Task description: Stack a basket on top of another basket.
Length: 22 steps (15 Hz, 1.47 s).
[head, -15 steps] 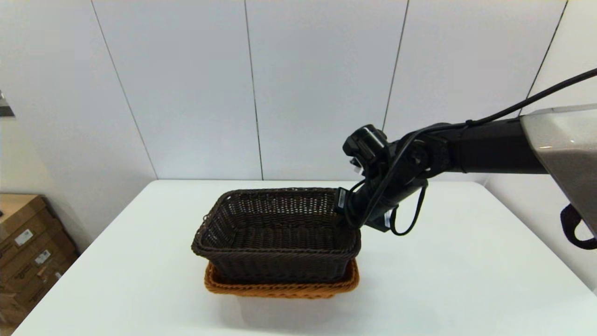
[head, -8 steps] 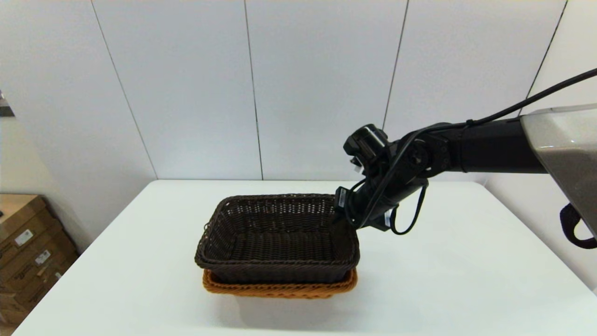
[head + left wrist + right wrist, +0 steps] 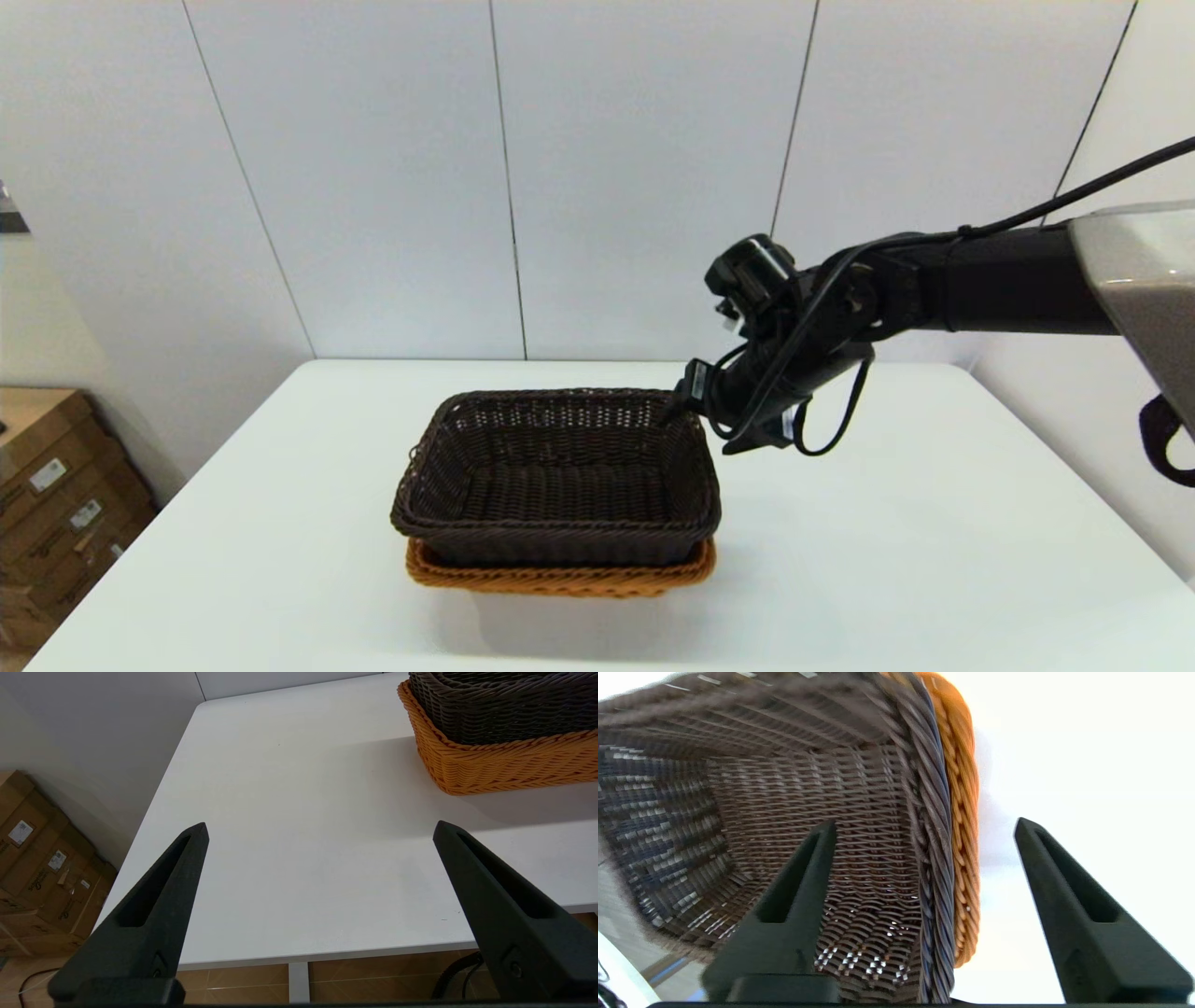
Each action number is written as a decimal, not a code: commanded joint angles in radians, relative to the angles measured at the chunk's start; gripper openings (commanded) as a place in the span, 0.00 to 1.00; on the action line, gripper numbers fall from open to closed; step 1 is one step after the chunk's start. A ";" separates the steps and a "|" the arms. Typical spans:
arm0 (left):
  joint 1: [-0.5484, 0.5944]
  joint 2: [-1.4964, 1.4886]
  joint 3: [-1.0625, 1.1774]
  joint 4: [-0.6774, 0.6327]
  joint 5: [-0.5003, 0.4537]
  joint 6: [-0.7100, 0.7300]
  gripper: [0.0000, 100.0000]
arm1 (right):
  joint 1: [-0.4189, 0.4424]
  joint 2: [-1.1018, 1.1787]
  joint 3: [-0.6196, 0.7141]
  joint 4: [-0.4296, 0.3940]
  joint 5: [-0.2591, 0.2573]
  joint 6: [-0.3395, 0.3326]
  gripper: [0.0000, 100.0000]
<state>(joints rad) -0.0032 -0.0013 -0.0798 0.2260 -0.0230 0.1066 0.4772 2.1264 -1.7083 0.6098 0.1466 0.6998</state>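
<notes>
Right end effector (image 3: 924, 826) spread, straddling dark basket (image 3: 556, 476) rim.

White panelled wall (image 3: 635, 168), white table (image 3: 934, 560), cardboard boxes (image 3: 56, 495) left.

Black arm (image 3: 990, 285), looped cable (image 3: 831, 425), seemingly grey shell (image 3: 1144, 280).

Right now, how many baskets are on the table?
2. The dark brown basket sits nested inside the orange-tan basket near the table's middle; only the orange-tan rim shows below it. Nothing shows whether a third lies hidden underneath.
</notes>
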 commanded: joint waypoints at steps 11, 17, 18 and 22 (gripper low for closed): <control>0.000 0.001 0.000 0.001 0.000 0.001 1.00 | -0.273 -1.085 0.627 0.011 -0.053 -0.588 1.00; 0.000 0.001 0.000 0.001 0.000 0.001 1.00 | -0.344 -1.643 0.989 0.013 -0.059 -0.675 1.00; 0.000 0.001 0.000 0.001 0.000 0.001 1.00 | -0.350 -1.706 1.030 0.011 -0.062 -0.695 1.00; 0.000 0.001 0.000 0.001 0.000 0.001 1.00 | -0.351 -1.843 1.199 -0.004 -0.214 -0.734 1.00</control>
<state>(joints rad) -0.0032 -0.0013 -0.0798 0.2255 -0.0230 0.1066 0.1332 0.4049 -0.5964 0.6128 0.0081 -0.0183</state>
